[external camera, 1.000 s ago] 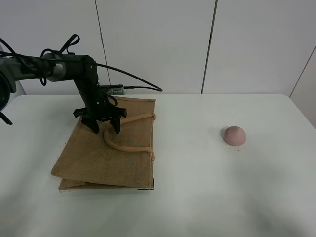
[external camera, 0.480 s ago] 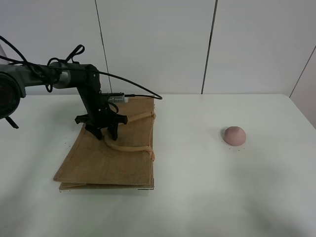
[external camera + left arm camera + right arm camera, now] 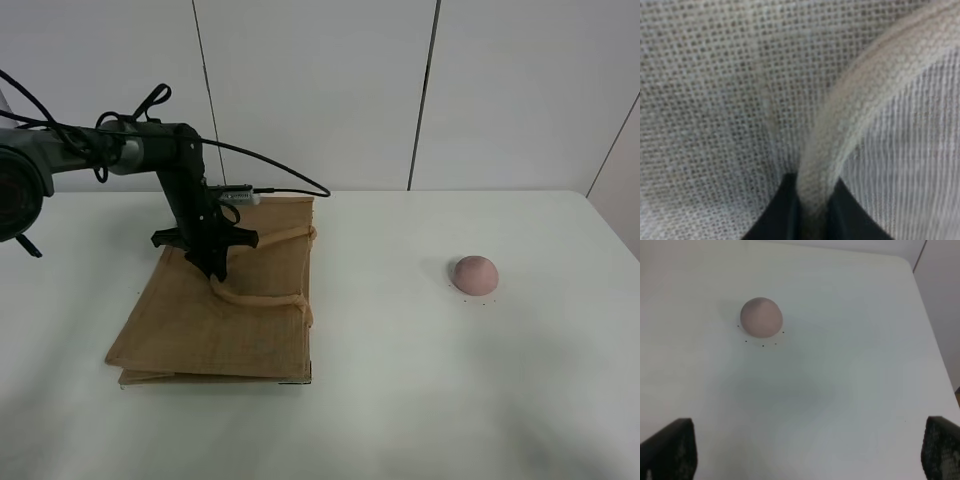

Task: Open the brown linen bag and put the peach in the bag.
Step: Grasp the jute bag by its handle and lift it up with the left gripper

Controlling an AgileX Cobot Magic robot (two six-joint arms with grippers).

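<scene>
Where the white table (image 3: 400,420) comes closest to the high camera, its top is bare across the whole width. Next back, on the left half, the brown linen bag (image 3: 200,325) lies flat, near corner folded double, its handle-bearing edge turned toward the right side. A lighter handle (image 3: 258,298) loops back over the bag's face.

Left gripper (image 3: 216,268) is planted on the bag at the bend of that loop. From the high view its jaws look pinched together, but what they pinch cannot be told. Left wrist view settles it: the rolled handle runs down between two dark fingers (image 3: 785,210), clamped tight, coarse weave on both sides.

The peach (image 3: 475,273) sits alone on the right half, well apart from the bag, open table between them and on every side of it. The table's right edge is farther off.

Right gripper (image 3: 805,450) is outside the high view. Its own camera shows both fingertips spread wide at the frame's corners, above bare table, peach beyond them, nothing held.

Farthest back: the bag's far edge near the table's rear edge, then pale wall panels (image 3: 320,90).
</scene>
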